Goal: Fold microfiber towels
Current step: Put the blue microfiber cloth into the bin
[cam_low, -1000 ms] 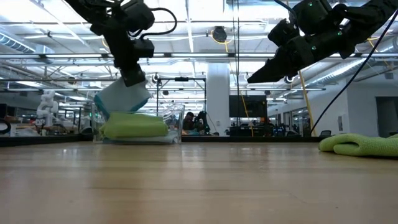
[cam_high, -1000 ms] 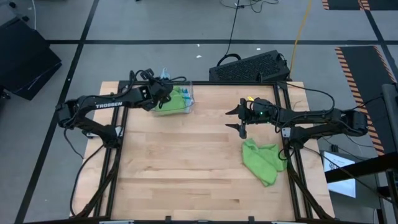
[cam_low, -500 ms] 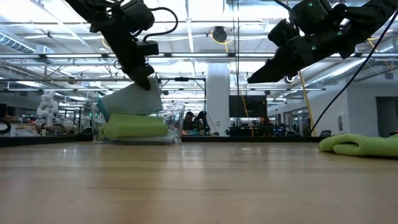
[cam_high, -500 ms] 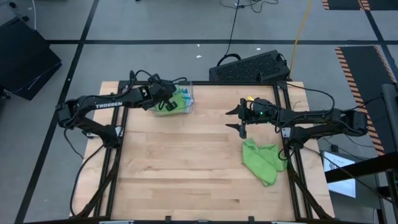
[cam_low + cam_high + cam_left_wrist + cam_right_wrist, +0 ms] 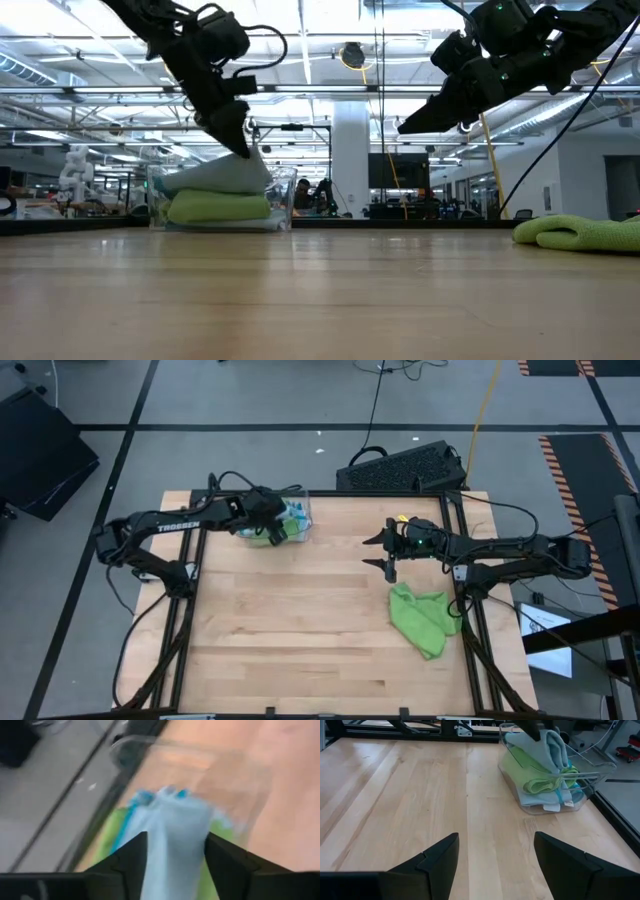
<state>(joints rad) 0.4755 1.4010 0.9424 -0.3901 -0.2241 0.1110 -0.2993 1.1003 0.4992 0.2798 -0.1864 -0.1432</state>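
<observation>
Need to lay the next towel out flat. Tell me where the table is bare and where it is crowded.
Bare: the wide wooden table from its near edge up to the clear plastic tray, left of the crumpled green towel. Crowded: the far left corner, where the left gripper hangs over the tray's folded towels. The right gripper hovers open just beyond the green towel.

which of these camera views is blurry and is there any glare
Left wrist view: smeared throughout, the light blue towel and clear tray soft-edged. Low view: bright ceiling lights behind the arms, which show as dark shapes. High and right wrist views: sharp, evenly lit, no obvious glare.
</observation>
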